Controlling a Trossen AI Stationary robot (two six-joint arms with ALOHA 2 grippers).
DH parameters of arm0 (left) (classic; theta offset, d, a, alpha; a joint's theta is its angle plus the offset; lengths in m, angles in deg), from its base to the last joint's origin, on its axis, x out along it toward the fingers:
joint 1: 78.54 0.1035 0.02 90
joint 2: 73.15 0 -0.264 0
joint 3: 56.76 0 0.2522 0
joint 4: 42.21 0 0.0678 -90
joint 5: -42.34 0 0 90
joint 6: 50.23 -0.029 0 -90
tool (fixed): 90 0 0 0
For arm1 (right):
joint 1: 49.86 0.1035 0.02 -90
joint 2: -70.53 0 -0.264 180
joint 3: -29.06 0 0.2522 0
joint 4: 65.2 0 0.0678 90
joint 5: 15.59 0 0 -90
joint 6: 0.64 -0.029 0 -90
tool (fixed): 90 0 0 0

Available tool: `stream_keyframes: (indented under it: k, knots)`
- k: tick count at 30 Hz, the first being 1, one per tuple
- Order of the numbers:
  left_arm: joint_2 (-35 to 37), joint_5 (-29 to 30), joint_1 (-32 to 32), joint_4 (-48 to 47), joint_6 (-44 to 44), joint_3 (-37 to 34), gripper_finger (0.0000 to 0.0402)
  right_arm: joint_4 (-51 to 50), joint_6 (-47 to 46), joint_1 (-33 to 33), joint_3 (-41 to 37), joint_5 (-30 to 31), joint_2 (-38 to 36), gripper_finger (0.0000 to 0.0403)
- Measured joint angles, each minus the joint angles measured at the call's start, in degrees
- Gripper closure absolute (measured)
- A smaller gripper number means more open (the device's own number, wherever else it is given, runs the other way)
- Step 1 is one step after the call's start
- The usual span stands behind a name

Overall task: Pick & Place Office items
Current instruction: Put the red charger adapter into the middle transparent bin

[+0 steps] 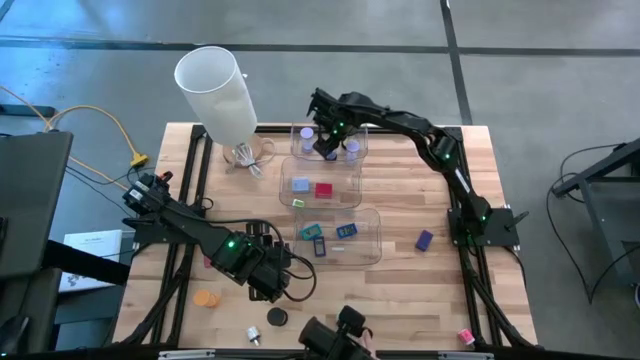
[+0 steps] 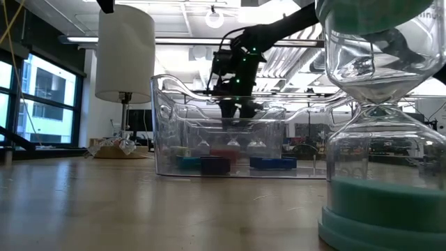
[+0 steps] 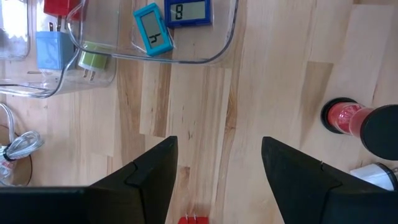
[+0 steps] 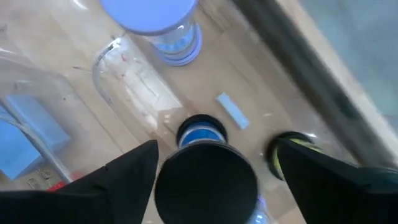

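A: Right gripper (image 1: pixel 328 146) is over the far clear plastic bin (image 1: pixel 300 131), dark fingers spread wide on either side of a black-capped sand timer (image 4: pixel 205 177) with blue sand, nothing pinched.

B: A lavender-topped timer (image 4: pixel 152 22) stands in that bin too, round and glassy. And the left one?

A: Left gripper (image 1: pixel 268 290) hovers over bare wood planks at the near side, fingers parted, gripping nothing.

B: The middle bin (image 1: pixel 352 198) holds a red block (image 1: pixel 323 189) and a pale blue block (image 1: pixel 301 185). The near bin (image 1: pixel 372 250) has small boxy screens, a teal one (image 3: pixel 153 28) and a dark blue one (image 3: pixel 187 12).

A: Loose on the table (image 1: pixel 400 300): an orange sand timer, a black-capped sand timer, a purple block (image 1: pixel 425 240).
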Motion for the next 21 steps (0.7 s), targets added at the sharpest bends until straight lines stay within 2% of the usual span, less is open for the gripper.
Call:
stream_keyframes:
  k: [13,21]
  knots:
    - [0.0,-0.1,0.0,0.0,0.9,0.0,0.0179,-1.7,2.9,2.3,0.1,1.7,-8.6,0.0081]
    - [0.0,-5.6,-2.3,-0.2,3.5,0.0,0.0179,-10.8,2.6,6.7,0.1,1.7,-14.9,0.0081]
